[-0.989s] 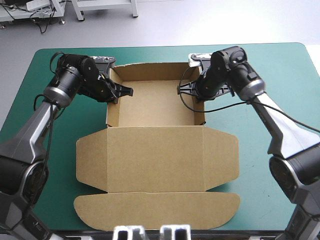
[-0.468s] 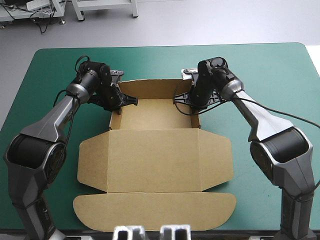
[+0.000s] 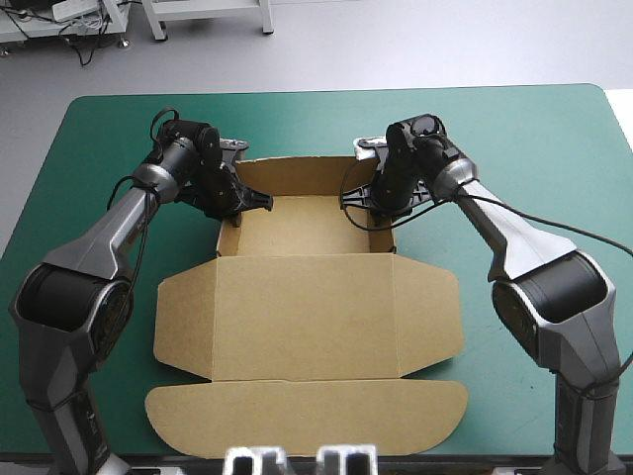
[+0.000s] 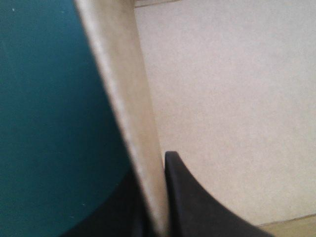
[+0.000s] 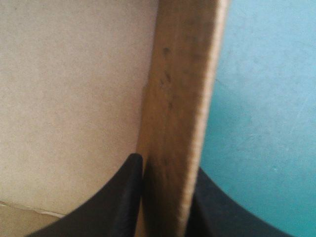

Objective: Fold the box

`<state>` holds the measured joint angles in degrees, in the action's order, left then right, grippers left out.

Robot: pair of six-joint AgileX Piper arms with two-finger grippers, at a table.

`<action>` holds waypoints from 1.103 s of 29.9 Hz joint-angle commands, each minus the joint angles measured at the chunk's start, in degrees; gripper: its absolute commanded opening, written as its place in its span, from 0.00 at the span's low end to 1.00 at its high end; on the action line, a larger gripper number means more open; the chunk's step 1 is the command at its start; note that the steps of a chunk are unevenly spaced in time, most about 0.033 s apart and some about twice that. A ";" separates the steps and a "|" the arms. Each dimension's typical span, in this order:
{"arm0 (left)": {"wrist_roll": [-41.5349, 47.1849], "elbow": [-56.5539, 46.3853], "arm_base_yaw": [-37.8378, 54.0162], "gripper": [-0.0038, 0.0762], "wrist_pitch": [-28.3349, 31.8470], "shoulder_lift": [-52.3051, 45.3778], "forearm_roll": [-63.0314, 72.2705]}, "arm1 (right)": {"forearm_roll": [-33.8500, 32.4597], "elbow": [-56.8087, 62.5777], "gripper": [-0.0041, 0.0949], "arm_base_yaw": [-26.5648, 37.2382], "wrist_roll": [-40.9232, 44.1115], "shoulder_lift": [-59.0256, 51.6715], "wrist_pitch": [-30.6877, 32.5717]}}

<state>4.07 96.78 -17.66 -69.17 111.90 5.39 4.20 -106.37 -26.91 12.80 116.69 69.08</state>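
The brown box lies as an open tray at mid-table, with its lid flat toward the front edge. My left gripper is shut on the box's left side wall, one black finger inside the tray and one outside. My right gripper is opening around the right side wall, its fingers placed in the same way. Both walls stand upright. Close up, the left gripper and the right gripper each have board between their fingers, with the tray floor to one side and teal-green cover to the other.
The lid's rounded front flap reaches close to the table's front edge. Bare teal-green cover lies to the left, right and behind the tray.
Since the earliest frame both arms have come lower and inward, the side walls moving in with them and the tray looking narrower. Since just before, almost nothing has moved.
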 commanded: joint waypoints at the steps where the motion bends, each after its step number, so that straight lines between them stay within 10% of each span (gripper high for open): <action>1: -1.32 0.57 -2.01 0.20 -0.25 -0.84 10.45 | 2.73 -1.44 0.42 -0.84 -1.04 -2.00 -6.02; 12: -1.43 0.57 -2.01 0.68 -0.55 -0.84 10.43 | 1.20 -5.82 0.49 -0.84 -0.79 -2.00 -3.48; 33: 4.63 0.86 -2.01 0.69 5.75 -0.84 10.49 | -11.48 -6.46 0.49 -0.84 -0.39 -2.11 -5.38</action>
<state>8.38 96.55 -18.83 -67.03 113.23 12.51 -6.17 -110.93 -27.58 12.69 118.25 65.33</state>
